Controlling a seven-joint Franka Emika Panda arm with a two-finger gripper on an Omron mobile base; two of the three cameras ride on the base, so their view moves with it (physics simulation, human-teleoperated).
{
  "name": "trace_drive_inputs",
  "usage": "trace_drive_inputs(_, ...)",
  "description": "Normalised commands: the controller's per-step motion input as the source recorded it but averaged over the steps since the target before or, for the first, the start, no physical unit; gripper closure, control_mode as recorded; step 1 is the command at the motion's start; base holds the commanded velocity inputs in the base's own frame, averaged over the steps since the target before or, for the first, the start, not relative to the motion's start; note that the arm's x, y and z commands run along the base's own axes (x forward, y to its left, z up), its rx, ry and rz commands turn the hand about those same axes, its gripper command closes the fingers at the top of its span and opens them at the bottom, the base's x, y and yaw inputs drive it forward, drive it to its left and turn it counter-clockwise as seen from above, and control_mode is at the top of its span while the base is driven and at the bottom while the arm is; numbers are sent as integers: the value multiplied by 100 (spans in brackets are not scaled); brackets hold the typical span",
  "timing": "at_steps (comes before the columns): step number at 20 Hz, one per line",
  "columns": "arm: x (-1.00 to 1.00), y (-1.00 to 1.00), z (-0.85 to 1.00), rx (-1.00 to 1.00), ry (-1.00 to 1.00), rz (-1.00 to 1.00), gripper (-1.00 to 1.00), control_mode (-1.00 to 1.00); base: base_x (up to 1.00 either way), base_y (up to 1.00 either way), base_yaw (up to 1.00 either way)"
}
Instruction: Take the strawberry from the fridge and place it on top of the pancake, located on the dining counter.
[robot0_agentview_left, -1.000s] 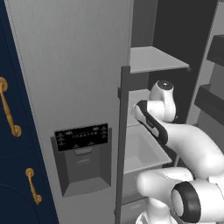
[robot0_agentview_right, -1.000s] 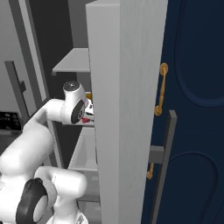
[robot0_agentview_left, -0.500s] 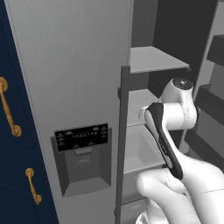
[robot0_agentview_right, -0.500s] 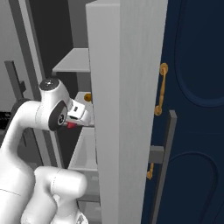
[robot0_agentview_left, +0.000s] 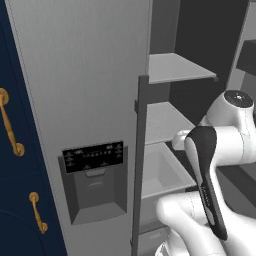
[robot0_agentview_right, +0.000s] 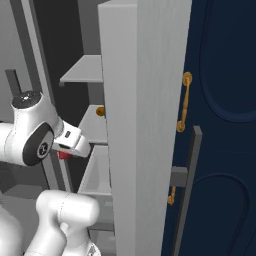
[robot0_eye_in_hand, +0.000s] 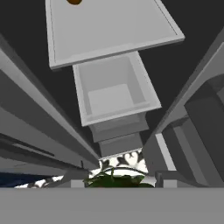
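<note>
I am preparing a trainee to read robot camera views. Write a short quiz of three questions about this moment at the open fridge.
1. True or false: the end effector grips a tiny red fruit, the strawberry.
2. Multiple choice: where does the small orange item lie? A) on a shelf inside the fridge; B) in the open white drawer; C) on the floor.
3. Short answer: what colour are the handles on the navy cabinets beside the fridge?

Key: 1 true; 2 A; 3 gold.
</note>
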Motion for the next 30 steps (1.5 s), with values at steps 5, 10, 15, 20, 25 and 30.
trace_drive_inputs(5,-61,28,15,-5,-5,1,100,-100,0,0,0)
trace_drive_inputs(10,0,0,0,0,0,0,100,-100,0,0,0)
trace_drive_inputs(15,0,0,0,0,0,0,100,100,-22,27,0)
trace_drive_inputs(20,0,0,0,0,0,0,100,100,-100,56,-7)
trace_drive_inputs(25,0,0,0,0,0,0,100,100,-96,8,-53)
trace_drive_inputs(30,0,0,0,0,0,0,100,100,-50,-20,-75)
